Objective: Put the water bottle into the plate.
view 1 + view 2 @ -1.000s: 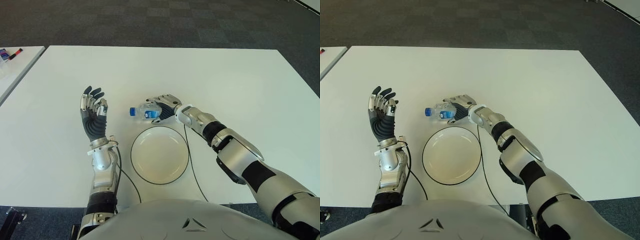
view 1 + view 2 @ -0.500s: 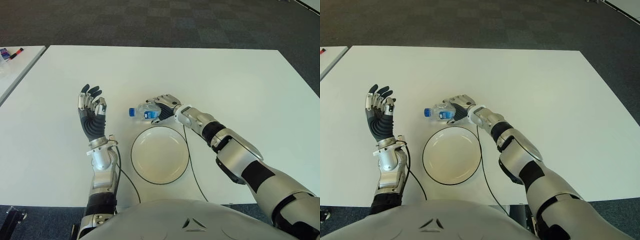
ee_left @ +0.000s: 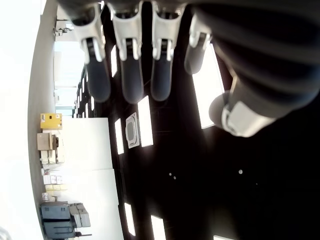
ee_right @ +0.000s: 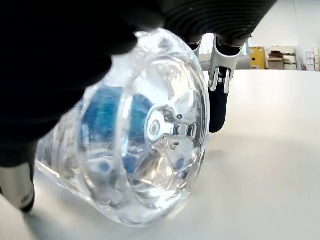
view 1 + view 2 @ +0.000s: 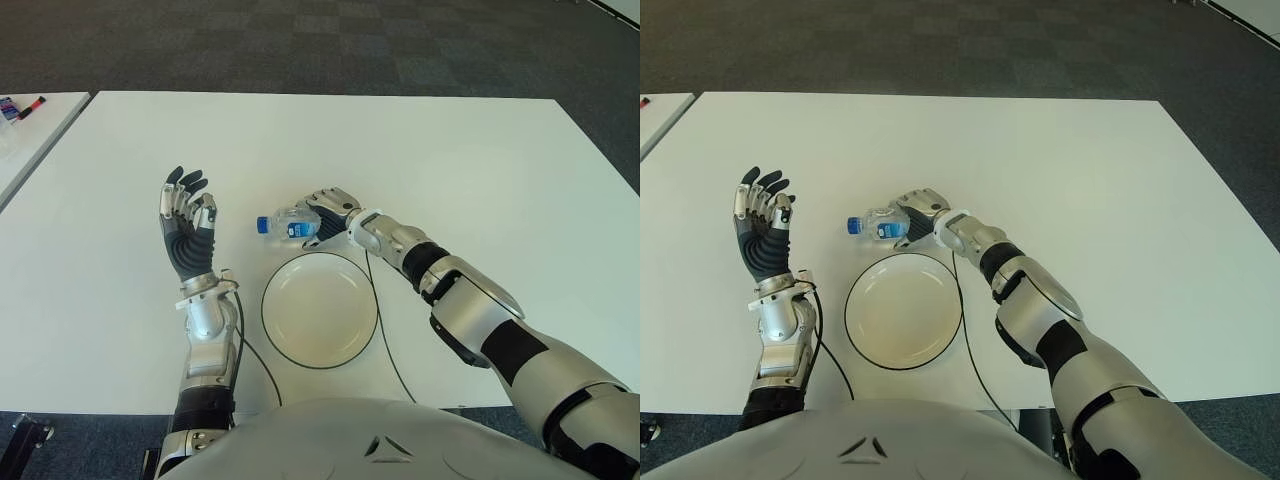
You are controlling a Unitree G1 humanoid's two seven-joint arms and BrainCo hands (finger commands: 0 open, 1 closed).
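Observation:
A small clear water bottle (image 5: 283, 222) with a blue cap and blue label lies on its side on the white table (image 5: 460, 150), just beyond the far rim of the white, dark-rimmed plate (image 5: 320, 310). My right hand (image 5: 325, 214) covers the bottle's base end, fingers curled over it. Its wrist view shows the bottle's base (image 4: 150, 130) filling the palm, still touching the table, with one finger (image 4: 218, 95) down beside it. My left hand (image 5: 186, 228) stands upright to the plate's left, fingers spread and holding nothing.
A black cable (image 5: 385, 345) runs along the plate's right side to the table's front edge. A second white table (image 5: 35, 135) stands at the far left with small items (image 5: 20, 105) on it. Dark carpet lies beyond.
My right hand's fingers have curled closer around the bottle, which shifted slightly left. The left hand wavered a little and stays raised.

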